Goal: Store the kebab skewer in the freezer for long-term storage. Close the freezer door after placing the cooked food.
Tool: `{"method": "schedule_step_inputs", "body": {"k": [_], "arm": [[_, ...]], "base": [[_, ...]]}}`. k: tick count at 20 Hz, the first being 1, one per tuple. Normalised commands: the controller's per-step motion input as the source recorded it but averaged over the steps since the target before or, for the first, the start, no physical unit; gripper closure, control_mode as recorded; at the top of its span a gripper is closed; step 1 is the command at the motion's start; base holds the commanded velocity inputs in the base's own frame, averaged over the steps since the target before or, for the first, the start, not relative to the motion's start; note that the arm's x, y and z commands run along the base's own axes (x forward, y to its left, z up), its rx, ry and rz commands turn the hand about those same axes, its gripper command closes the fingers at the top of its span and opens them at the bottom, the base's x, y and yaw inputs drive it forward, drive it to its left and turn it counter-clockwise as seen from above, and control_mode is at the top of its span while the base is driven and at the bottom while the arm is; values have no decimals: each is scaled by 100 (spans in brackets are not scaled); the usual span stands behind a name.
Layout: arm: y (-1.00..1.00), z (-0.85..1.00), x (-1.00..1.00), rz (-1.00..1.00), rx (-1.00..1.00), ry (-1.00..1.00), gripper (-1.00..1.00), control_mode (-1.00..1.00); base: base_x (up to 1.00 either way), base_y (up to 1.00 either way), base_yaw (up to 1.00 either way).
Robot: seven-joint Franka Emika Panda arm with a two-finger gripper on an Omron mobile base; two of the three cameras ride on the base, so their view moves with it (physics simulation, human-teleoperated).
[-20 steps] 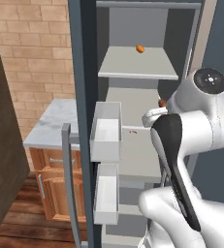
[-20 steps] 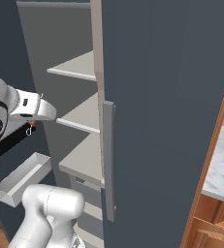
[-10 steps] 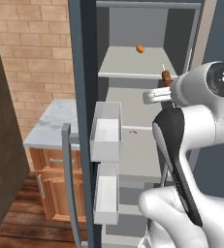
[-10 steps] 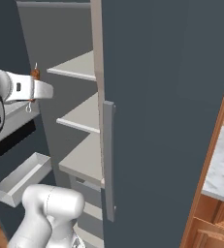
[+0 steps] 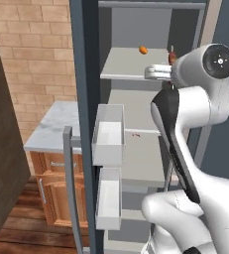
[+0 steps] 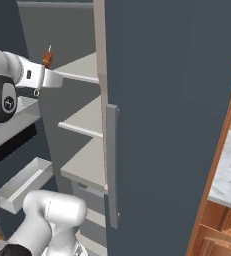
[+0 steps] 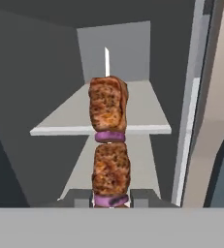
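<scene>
My gripper (image 7: 111,198) is shut on the kebab skewer (image 7: 108,145), which stands upright between the fingers with its brown chunks and purple slices. In the left base view the gripper (image 5: 153,73) hovers at the front edge of the freezer's upper shelf (image 5: 126,67), the skewer (image 5: 172,56) sticking up from it. From the right, the gripper (image 6: 52,78) and skewer (image 6: 47,57) sit just outside the open freezer (image 6: 82,125). The freezer door (image 5: 86,114) stands wide open on the left, its silver handle (image 5: 69,188) low down.
A small round orange food (image 5: 143,49) lies at the back of the upper shelf. Two white door bins (image 5: 108,134) jut from the open door close to my arm. The other slate-grey door (image 6: 167,125) is closed on the right. A marble counter (image 5: 54,126) stands left.
My gripper has risen with the skewer from the middle shelf's height to the upper shelf's height and reached towards the freezer. The door and the orange food have not moved.
</scene>
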Motion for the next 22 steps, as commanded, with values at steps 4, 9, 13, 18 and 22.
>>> {"method": "schedule_step_inputs", "body": {"k": [4, 9, 13, 18, 22], "arm": [[0, 1, 44, -22, 17, 5, 100, -100], [-11, 0, 35, -13, 17, 8, 100, -100], [-15, 0, 16, 0, 6, 1, 100, -100], [0, 0, 7, 0, 0, -1, 100, -100], [0, -7, 25, 0, 0, 0, 100, -100]], "base": [[0, 0, 0], [0, 0, 0], [0, 0, 0], [0, 0, 0], [0, 0, 0]]}}
